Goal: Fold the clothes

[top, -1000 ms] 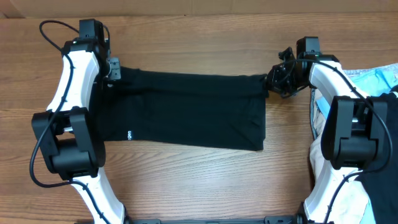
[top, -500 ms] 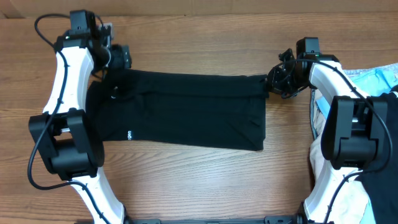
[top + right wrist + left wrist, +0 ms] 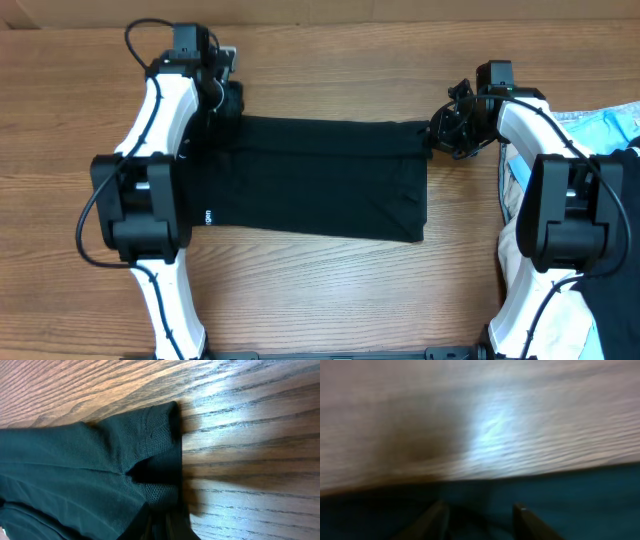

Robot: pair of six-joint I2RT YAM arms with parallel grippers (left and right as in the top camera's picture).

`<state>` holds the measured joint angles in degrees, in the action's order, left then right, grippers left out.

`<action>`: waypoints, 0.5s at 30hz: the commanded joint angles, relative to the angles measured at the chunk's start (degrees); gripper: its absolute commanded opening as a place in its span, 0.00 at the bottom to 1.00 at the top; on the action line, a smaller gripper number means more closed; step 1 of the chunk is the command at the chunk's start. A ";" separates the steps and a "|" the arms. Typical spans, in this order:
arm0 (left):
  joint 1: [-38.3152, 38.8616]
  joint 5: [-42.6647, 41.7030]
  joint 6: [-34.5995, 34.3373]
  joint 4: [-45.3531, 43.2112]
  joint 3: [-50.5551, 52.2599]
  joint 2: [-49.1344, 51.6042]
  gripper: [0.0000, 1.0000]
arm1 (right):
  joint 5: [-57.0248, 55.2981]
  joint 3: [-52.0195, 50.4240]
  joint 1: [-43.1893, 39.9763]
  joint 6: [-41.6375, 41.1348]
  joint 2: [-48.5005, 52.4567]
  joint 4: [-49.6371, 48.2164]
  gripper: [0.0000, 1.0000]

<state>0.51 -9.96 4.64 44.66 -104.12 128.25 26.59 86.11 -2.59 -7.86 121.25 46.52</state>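
**A robot lab bench, not a home**

A white-and-black left arm (image 3: 160,115) and right arm (image 3: 525,125) stood at the near edge of a wood-grain counter (image 3: 330,290), with a black cable (image 3: 133,32) looping off one joint. Cardboard (image 3: 400,10) ran along the far edge. A shirt (image 3: 320,175) lay flat between the arms, and spare cloth (image 3: 605,125) was heaped at the right.

I read the black short-sleeved knit T-shirt (image 3: 310,175) as soft matt cloth, with a fine mesh weave up close. Brown wooden table (image 3: 330,280): smooth, strong grain, slight sheen. White arm shells (image 3: 160,110): glossy plastic.
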 commanded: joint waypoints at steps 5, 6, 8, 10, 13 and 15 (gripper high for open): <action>-1.90 3.85 -0.50 3.56 0.04 0.76 0.54 | -0.42 1.40 -0.17 0.24 -2.32 -0.59 0.10; -1.88 3.39 -0.26 4.28 0.04 0.76 0.54 | -0.42 1.40 -0.17 0.24 -2.32 -0.85 0.10; -1.88 2.45 0.76 6.12 0.15 0.76 0.54 | -0.42 1.40 -0.17 0.22 -2.32 -1.33 0.10; -1.88 2.49 2.19 7.91 0.15 0.79 0.55 | -0.42 1.40 -0.17 0.22 -2.32 -1.33 0.10; -1.90 2.47 2.95 8.26 0.20 0.79 0.59 | -0.42 1.40 -0.17 0.24 -2.32 -1.38 0.10; -1.95 2.32 2.91 7.54 0.20 0.79 0.60 | -0.42 1.40 -0.17 0.24 -2.32 -1.36 0.10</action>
<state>-1.39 -7.46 6.02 52.62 -104.07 129.21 26.57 86.11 -2.59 -7.86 121.25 45.47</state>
